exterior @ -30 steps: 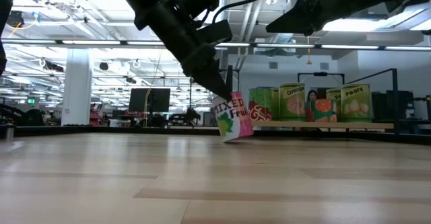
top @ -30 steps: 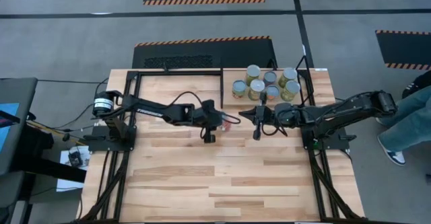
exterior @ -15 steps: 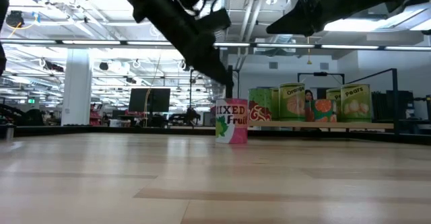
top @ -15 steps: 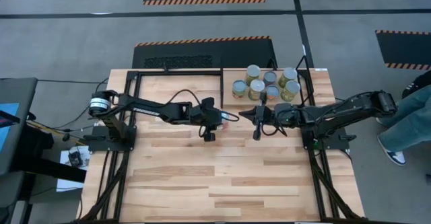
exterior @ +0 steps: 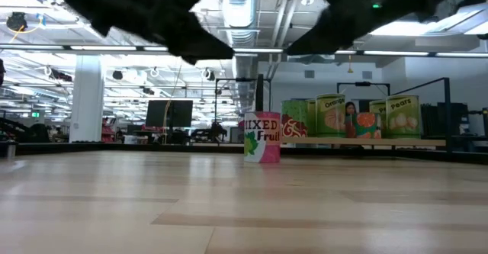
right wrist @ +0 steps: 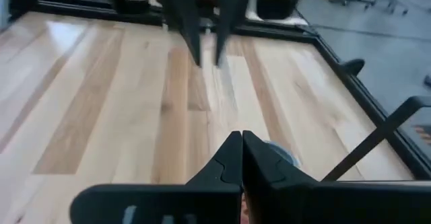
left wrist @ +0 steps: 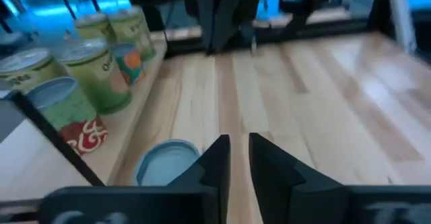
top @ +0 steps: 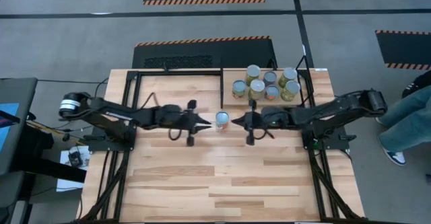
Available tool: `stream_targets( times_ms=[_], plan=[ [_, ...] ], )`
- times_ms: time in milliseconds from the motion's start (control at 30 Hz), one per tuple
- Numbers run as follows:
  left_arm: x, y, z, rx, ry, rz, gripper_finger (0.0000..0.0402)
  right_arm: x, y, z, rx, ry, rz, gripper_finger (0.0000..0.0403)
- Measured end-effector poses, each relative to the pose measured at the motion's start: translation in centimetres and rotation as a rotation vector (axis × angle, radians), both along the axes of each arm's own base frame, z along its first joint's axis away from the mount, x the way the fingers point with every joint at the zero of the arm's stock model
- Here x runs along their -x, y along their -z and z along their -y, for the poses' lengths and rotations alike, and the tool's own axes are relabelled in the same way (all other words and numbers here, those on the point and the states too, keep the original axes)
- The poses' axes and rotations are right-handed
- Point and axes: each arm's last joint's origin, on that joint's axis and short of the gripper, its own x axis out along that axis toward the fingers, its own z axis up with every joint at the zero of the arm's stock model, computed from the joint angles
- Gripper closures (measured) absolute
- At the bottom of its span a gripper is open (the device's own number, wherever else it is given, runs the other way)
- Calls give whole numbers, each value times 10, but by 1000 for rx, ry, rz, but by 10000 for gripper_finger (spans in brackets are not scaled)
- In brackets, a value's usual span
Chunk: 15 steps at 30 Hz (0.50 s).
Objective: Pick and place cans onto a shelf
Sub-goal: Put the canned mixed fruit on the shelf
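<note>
One can (top: 222, 120) with a pale blue top and a "Mixed Fruit" label (exterior: 262, 138) stands upright on its base on the planked table, mid-table. My left gripper (top: 207, 122) is just left of it and higher (exterior: 217, 52), with a narrow gap between its fingers; the can shows beside them (left wrist: 167, 163). My right gripper (top: 237, 122) is shut and empty, just right of the can and above it (exterior: 293, 49). Several cans (top: 264, 84) stand on the plywood shelf (exterior: 381, 142) at the far right.
Black frame bars (top: 221, 83) edge the shelf and run along both table sides. A person's leg (top: 404, 126) shows beyond the table's right edge. Bare planks (top: 222, 177) lie toward the near edge.
My left gripper held the can tilted and off the table, set it down upright, and let go. It has then drawn back toward the table's left edge and risen. My right gripper has moved left toward the can.
</note>
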Motion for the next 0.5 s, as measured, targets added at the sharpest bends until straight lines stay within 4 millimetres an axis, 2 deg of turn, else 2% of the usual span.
stream_targets(
  times_ms=[267, 400, 500],
  plan=[
    [53, 19, -3, 52, -41, 120, 370, -48, 9, 6, 10, 27, -270, 326],
    [63, 17, -3, 59, -45, 150, 370, -66, 16, 9, 30, 28, -435, 286],
    [66, 15, -3, 62, -46, 153, 370, -78, 19, 11, 60, 14, -497, 260]
  ],
)
